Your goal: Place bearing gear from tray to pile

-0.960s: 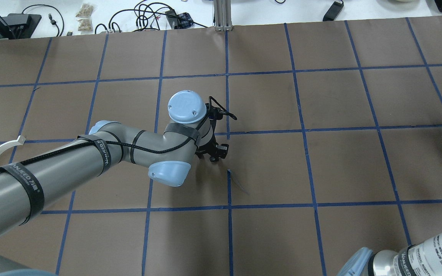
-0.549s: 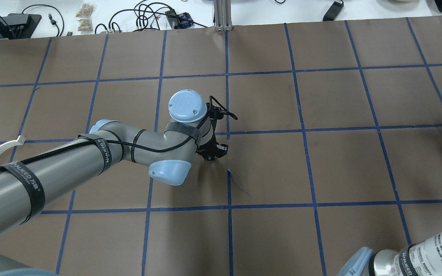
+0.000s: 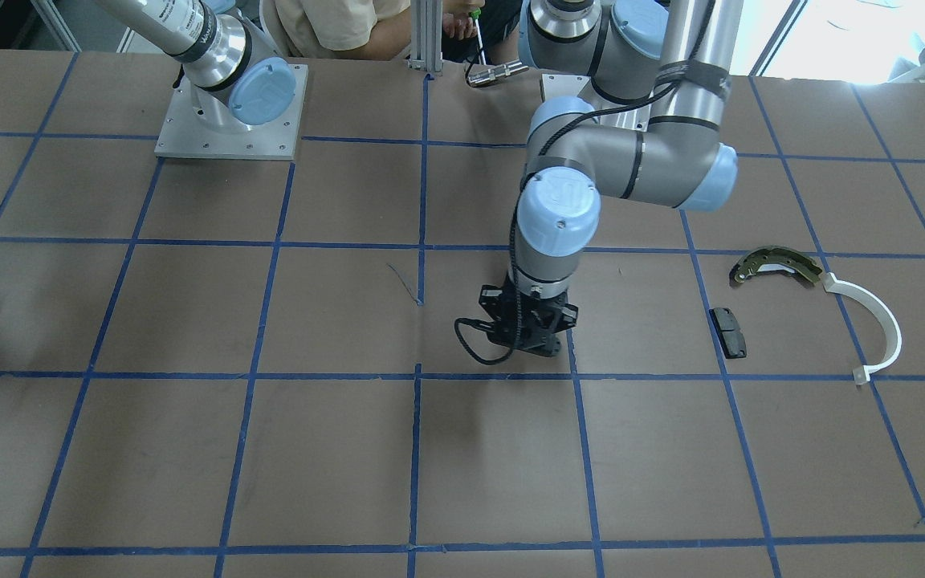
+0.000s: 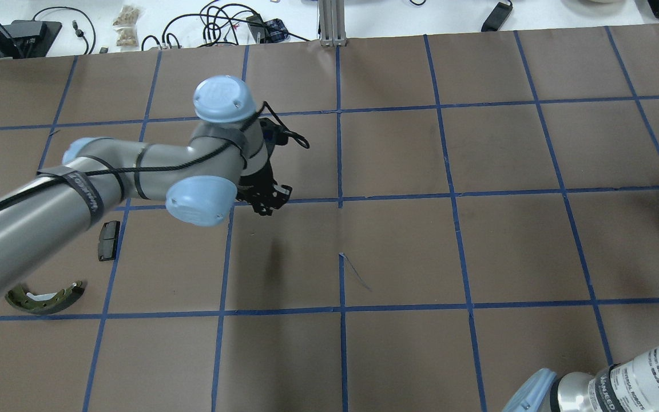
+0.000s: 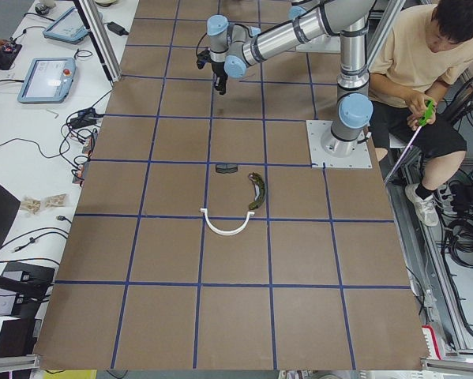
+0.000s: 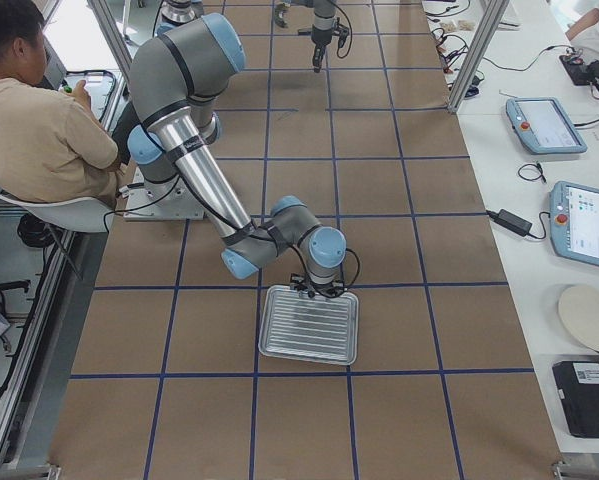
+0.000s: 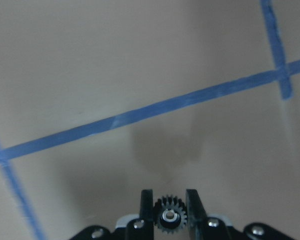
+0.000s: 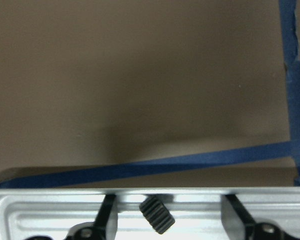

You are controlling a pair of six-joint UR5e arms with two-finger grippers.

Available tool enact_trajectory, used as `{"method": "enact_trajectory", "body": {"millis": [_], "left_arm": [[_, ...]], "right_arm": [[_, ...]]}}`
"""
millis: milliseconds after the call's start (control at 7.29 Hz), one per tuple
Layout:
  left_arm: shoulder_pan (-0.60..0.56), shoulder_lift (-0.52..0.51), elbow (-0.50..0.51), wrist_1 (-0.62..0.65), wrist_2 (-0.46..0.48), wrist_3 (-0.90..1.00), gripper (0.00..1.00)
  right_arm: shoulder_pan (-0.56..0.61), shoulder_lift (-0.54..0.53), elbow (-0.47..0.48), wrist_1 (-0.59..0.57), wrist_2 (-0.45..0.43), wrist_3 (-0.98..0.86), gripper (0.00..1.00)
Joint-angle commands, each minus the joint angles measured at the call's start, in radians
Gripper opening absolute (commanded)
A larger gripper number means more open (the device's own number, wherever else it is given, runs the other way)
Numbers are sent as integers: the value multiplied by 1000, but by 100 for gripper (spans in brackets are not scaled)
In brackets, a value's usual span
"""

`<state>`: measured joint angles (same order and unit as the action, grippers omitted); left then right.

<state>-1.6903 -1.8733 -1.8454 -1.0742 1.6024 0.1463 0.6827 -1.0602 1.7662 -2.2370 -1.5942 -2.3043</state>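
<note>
1. Black toothed bearing gear with a pale hub: clamped between the fingers of the left tool, clear of the brown worktop.
2. Left tool: hung near the worktop's middle, well apart from the pile.
3. Pile, on the robot's left: olive-and-silver brake shoe, white plastic arc just beside it, and black pad nearby.
4. Right tool: fingers apart, over the silvery tray, with a small black ribbed part between them.
</note>
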Motion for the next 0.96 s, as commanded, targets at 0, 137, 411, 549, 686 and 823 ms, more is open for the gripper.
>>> {"method": "enact_trajectory", "body": {"millis": [0,137,411,549,686,823], "left_arm": [[168,74,23,-122,42,174,0],[257,80,5,-127,75,255,0],[471,91,-30,-125,64,391,0],[528,83,-37,-112,68,470,0],[614,53,-37,-105,68,523,0],[717,27,-35,-104,65,589,0]], "right_arm": [[1,-4,-1,0,-15,11,46],[1,-6,-1,2,-16,16,36],[0,-7,-5,3,-26,43,1],[1,-15,-5,10,-62,69,0],[0,-32,-5,16,-64,104,0],[9,-65,1,25,-62,146,0]]}}
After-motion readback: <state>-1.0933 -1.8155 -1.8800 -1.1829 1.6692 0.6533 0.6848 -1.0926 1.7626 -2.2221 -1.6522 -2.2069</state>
